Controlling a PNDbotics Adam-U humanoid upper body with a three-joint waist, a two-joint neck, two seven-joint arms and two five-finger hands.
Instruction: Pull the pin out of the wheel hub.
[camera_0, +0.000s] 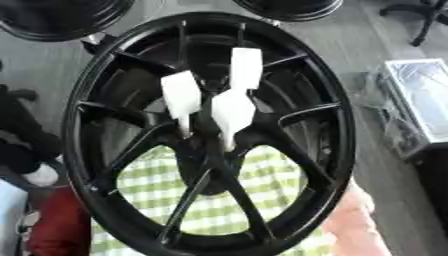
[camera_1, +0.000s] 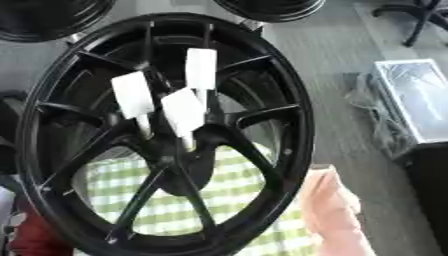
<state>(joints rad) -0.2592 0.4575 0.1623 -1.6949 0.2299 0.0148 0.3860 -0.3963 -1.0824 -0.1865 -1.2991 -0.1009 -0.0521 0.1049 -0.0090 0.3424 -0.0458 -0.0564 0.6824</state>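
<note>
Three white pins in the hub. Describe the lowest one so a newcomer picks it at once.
Start at the big black wheel filling the view, and go to its centre where the spokes meet. Three white pins stand there; the lowest white pin sits nearest the camera, between and below the other two, its narrow tip pointing down into the hub.

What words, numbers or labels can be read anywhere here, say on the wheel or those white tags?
None can be read.
The three white tags stuck in the black wheel look blank.
The wheel itself shows no brand or number.
The clear box on the floor shows no legible print.
</note>
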